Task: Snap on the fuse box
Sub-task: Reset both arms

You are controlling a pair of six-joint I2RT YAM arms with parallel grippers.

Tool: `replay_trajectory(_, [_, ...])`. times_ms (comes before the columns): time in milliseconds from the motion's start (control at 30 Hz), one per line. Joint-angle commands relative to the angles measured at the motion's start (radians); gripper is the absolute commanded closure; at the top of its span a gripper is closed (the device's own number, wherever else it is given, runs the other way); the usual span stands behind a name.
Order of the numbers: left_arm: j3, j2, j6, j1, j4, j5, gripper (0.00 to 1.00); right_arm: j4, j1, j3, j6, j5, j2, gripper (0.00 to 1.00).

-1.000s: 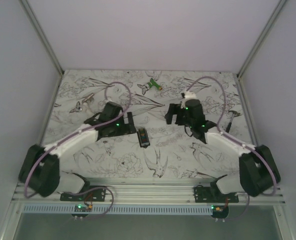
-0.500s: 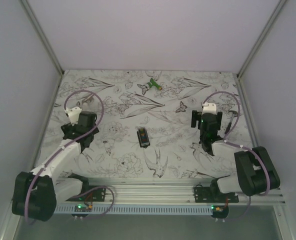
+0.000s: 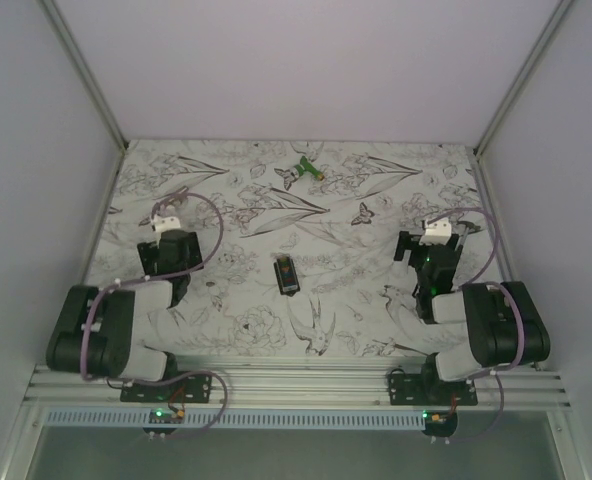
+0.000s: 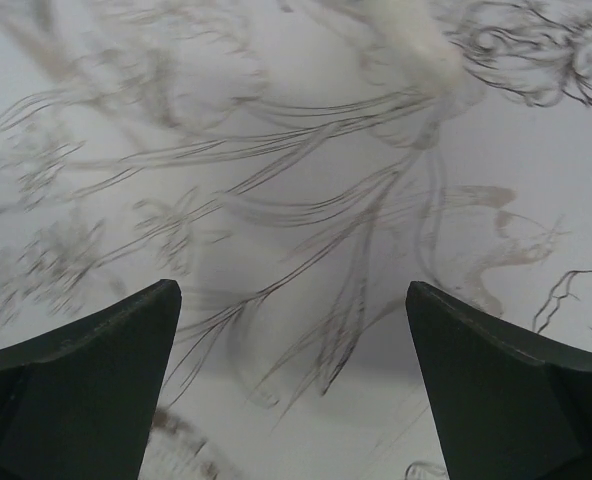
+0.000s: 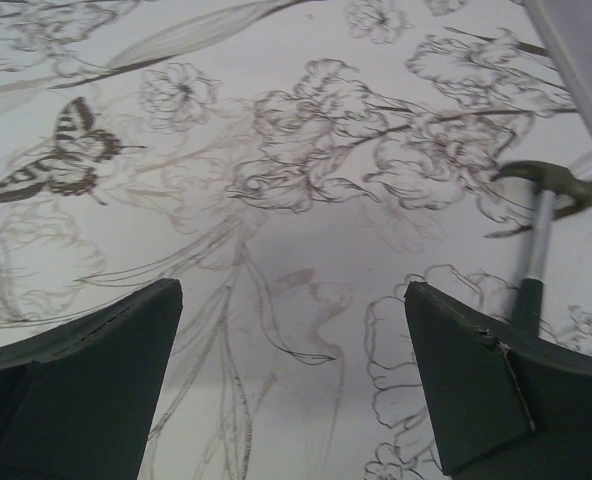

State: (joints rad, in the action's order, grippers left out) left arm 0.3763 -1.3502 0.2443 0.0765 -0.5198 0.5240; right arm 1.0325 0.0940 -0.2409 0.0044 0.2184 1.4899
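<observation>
Black plastic, oblong and narrow, the fuse box (image 3: 288, 273) lies flat on the desk (image 3: 246, 325) about midway between the two arms, its long side running from near to far and a small orange spot showing on its upper face; nothing touches it. We see both arms folded close over their bases at the near edge, each well apart from the box. The left pincer (image 4: 291, 290) is spread wide, its two dark fingers (image 4: 86, 370) sitting at the bottom corners of the left wrist view with only the desk's printed cover of flowers and stems between them (the print there is blurred). The right pincer (image 5: 291, 290) stands just as wide and grips nothing. Beyond its fingers we make out drawn flowers and a butterfly, and on the right a small hammer (image 5: 536, 235) with a metal shaft lying on the desk near the right-hand wall. Towards the far edge of the desk, well beyond the box, lies a green-and-white gadget (image 3: 304, 170), apart from everything else.
</observation>
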Motion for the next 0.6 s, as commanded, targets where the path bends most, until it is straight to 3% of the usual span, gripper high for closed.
replay_trajectory(0, [0.053, -0.126, -0.181, -0.002, -0.195, -0.224, 0.00, 0.090, -0.033, -0.017, 0.011, -0.179, 0.008, 0.00])
replay_trajectory(67, [0.019, -0.114, -0.187, -0.008, -0.232, -0.279, 0.00, 0.071, -0.044, -0.028, 0.023, -0.182, 0.008, 0.00])
replay_trajectory(133, [-0.041, -0.172, -0.233, -0.004, -0.425, -0.345, 0.00, 0.069, -0.048, -0.028, 0.026, -0.183, 0.009, 0.00])
replay_trajectory(567, [-0.011, -0.159, -0.209, -0.027, -0.339, -0.378, 0.00, 0.075, -0.049, -0.028, 0.026, -0.183, 0.010, 0.00])
